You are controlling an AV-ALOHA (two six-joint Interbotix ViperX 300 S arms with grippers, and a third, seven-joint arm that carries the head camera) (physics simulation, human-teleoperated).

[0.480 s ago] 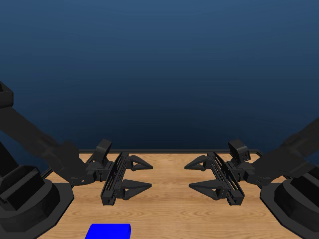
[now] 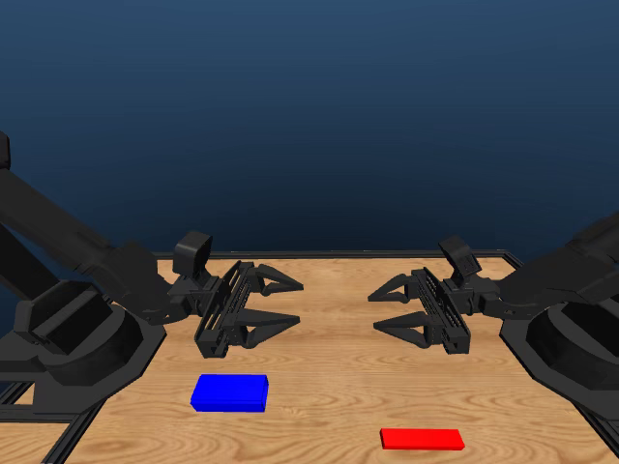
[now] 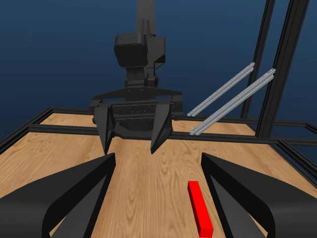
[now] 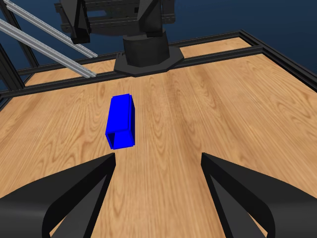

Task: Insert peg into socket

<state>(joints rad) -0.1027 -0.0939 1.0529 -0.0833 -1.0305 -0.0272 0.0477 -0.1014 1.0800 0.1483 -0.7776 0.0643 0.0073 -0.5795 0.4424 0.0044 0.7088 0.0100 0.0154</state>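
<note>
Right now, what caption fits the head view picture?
Two open grippers, left and right, hover above a wooden table holding a blue socket and red peg.

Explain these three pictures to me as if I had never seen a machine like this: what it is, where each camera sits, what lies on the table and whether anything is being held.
This is a computer-rendered robot with two black arms that face each other across a wooden table. The wide picture comes from a camera looking over the table: the left hand and the right hand hang above the wood, their two jaws spread, holding nothing. The other two pictures come from cameras on the wrists; the black shapes rising from the lower corners are that hand's own jaws. On the table lie a blue block, nearer the left arm, and a thin red bar, nearer the right arm. They lie apart and untouched. The left wrist camera sees the red bar and the opposite arm; the right wrist camera sees the blue block, whose near end shows an opening.
</note>
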